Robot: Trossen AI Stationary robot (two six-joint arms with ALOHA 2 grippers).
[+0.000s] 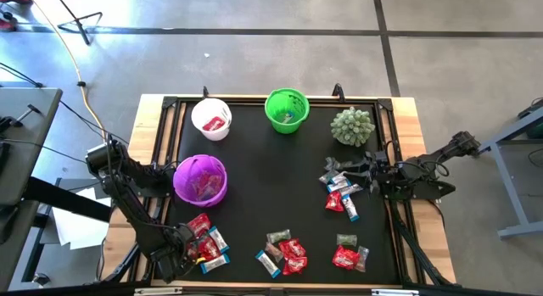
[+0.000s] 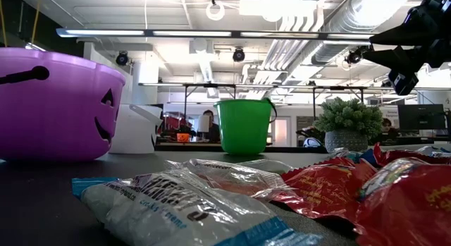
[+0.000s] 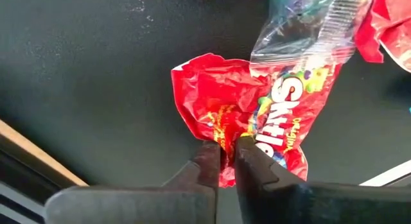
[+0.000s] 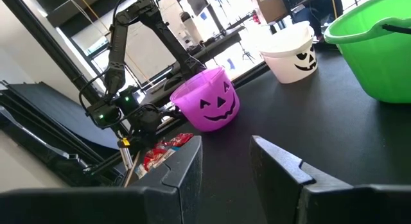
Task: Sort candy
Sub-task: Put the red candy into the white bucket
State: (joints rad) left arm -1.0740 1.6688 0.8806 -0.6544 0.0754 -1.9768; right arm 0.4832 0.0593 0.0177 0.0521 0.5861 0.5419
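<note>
Left gripper clamped on red candy packet, packet's long axis running away from fingertips; purple bucket just beyond. Right gripper parted, empty, well away from purple bucket.

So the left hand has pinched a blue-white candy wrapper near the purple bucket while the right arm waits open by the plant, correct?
Not quite: the wrapper is red, not blue-white. The left wrist view shows the left hand shut on a red candy packet's edge. The rest holds: in the high view it is near the purple bucket, and the right hand waits open by the plant.
</note>
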